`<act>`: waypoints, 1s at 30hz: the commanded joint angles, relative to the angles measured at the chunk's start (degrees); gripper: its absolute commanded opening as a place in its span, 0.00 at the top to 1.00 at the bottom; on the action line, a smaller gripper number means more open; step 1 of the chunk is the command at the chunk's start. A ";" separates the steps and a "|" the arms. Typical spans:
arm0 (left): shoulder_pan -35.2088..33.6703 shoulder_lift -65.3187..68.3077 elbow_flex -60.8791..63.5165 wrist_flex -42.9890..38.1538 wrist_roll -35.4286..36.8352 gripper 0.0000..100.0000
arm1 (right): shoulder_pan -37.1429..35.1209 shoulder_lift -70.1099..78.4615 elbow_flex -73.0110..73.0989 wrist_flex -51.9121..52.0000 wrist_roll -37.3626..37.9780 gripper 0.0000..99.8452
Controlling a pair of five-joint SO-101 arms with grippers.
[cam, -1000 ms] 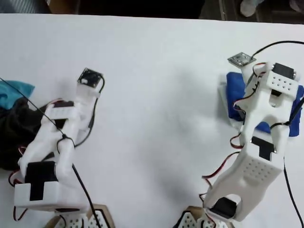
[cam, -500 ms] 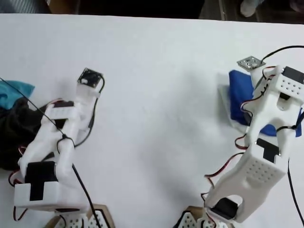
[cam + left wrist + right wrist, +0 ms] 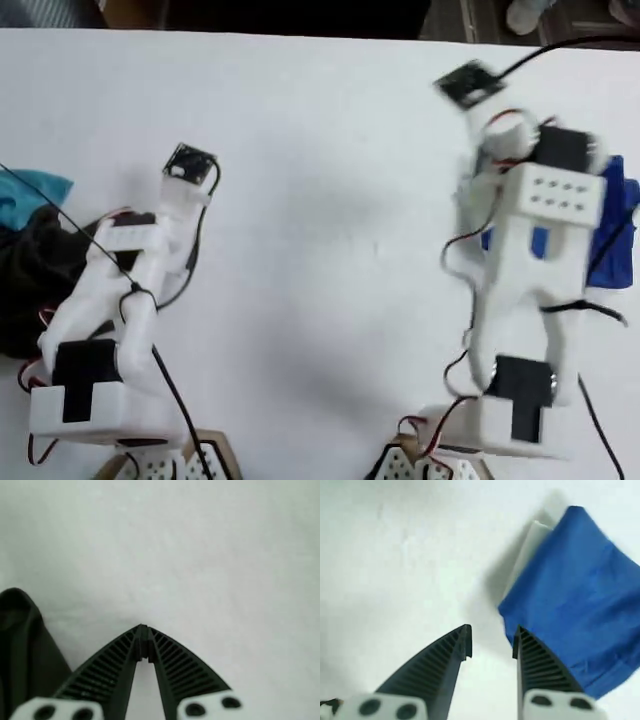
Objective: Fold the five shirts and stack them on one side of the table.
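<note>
Your left fingers [image 3: 110,675] are closed, tip against tip, with nothing between them, and they hang over the bare desk [image 3: 210,555]. Just beside them, off to one side and not in front of the tips, you see a dark fold of the black shirt [image 3: 20,645]. Your right fingers [image 3: 430,672] stand a little apart and hold nothing. One of them is close to the corner of the blue shirt [image 3: 580,610], which lies folded on a white shirt [image 3: 527,545] whose edge sticks out from under it.

In the high view the blue shirt is at the right side of the desk, partly under the right arm [image 3: 535,250], so I judge that this is the stack. What is not yet folded lies at the opposite edge: the black shirt [image 3: 25,290] in a heap, with a teal cloth [image 3: 25,195] just behind it. The heap is to the left of the left arm [image 3: 110,290], very near it, and well apart from the right fingers.

So the next pick-up belongs, I think, to the left arm. You must turn its fingers sideways toward the heap, away from the middle of the desk, and open them first. The heap is crumpled and cut by the frame, so I cannot tell its long axis for sure; probably it runs along the desk edge.
</note>
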 commanded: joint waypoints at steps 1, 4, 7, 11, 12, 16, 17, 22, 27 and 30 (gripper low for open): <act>-0.44 -0.79 -5.58 7.65 0.09 0.97 | -5.93 -6.46 7.82 0.75 -1.67 0.86; -3.52 -0.79 -14.99 20.31 -0.09 0.90 | -8.13 -10.15 14.24 0.75 -1.76 0.86; -10.29 -0.62 -26.33 31.38 -1.14 0.76 | -8.66 -15.16 18.37 0.66 -1.67 0.86; -21.19 -0.35 -36.70 37.10 -8.09 0.74 | -8.66 -22.73 23.47 0.66 -1.58 0.86; -23.38 -0.35 -37.67 37.27 -9.76 0.75 | -8.66 -24.48 25.41 0.66 -1.58 0.86; -28.40 -0.09 -38.02 37.27 -14.07 0.75 | -8.66 -30.73 33.49 0.40 -1.58 0.86; -29.01 0.00 -37.49 37.19 -14.68 0.75 | -8.66 -32.13 35.25 0.31 -1.58 0.86; -30.15 5.10 -35.74 35.25 -16.35 0.75 | -8.22 -40.31 41.76 0.31 -1.58 0.86; -32.00 14.77 -35.82 34.02 -16.26 0.75 | -8.66 -49.45 48.00 -0.66 -1.58 0.86; -31.56 17.23 -35.82 34.02 -16.00 0.75 | -8.48 -53.93 53.27 -4.26 -1.58 0.86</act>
